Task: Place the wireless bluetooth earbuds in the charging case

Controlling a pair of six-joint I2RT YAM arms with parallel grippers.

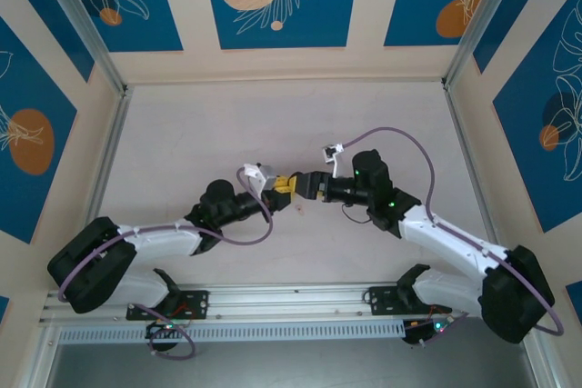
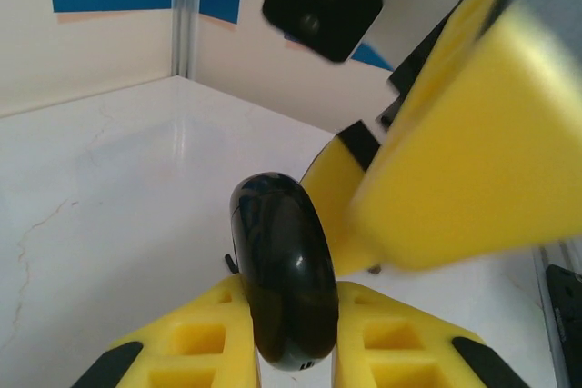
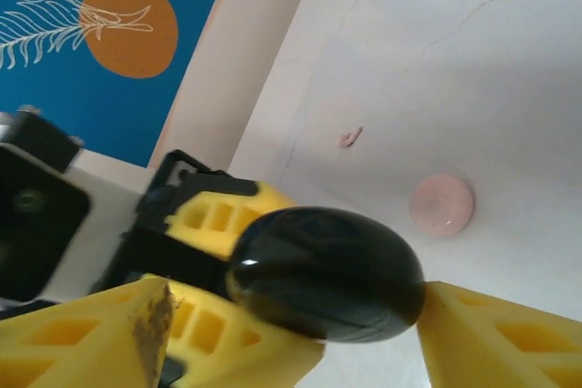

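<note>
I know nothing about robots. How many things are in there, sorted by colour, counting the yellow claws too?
Black: 1, the rounded case, between the claws
Pink: 2, a round disc and a small scrap on the table
Yellow-fingered: 2, the left gripper and the right gripper
Total: 5

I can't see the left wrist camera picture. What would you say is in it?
A glossy black charging case, seen edge-on, is pinched between the two yellow fingers of the left gripper, with a white table behind. Blurry yellow fingers of the right gripper crowd in close from the right.
</note>
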